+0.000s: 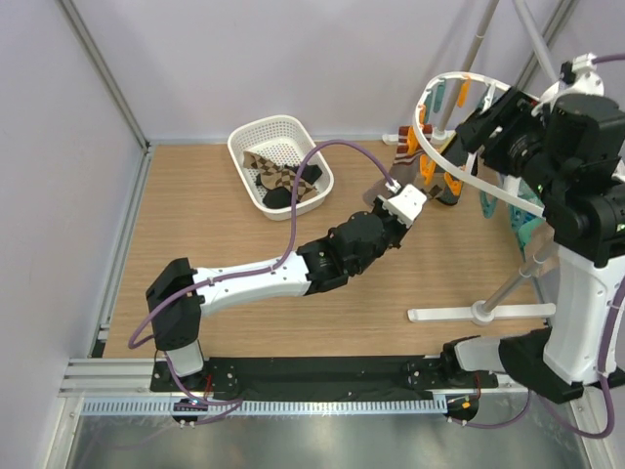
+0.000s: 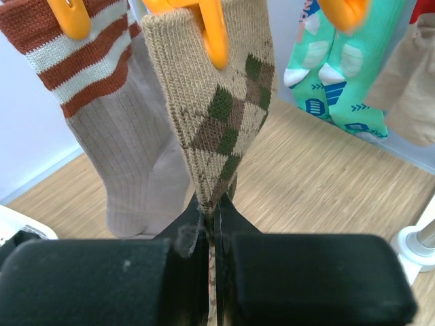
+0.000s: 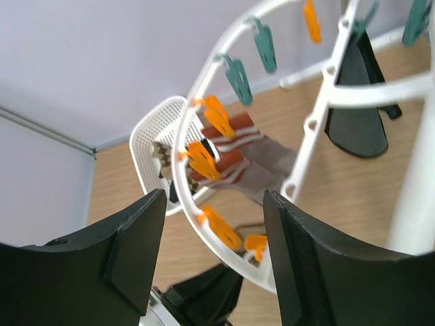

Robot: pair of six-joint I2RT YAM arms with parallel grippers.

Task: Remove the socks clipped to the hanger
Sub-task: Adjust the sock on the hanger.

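My left gripper (image 2: 214, 221) is shut on the toe end of a brown-and-cream diamond-checked sock (image 2: 224, 115), which hangs from an orange peg (image 2: 212, 30). In the top view the left gripper (image 1: 422, 191) is under the white hanger (image 1: 427, 140). A beige sock with red stripes (image 2: 115, 136) hangs to its left, and teal socks with white marks (image 2: 333, 75) and a beige sock (image 2: 408, 88) to its right. My right gripper (image 3: 214, 197) is open, with the hanger's rim (image 3: 309, 129) ahead of its fingers. A black sock (image 3: 357, 115) hangs farther off.
A white perforated basket (image 1: 249, 147) at the back holds checked and black socks (image 1: 283, 178). The hanger's stand has a white foot (image 1: 479, 313) on the table at the right and slanted poles (image 1: 532, 39). Walls close the left and back.
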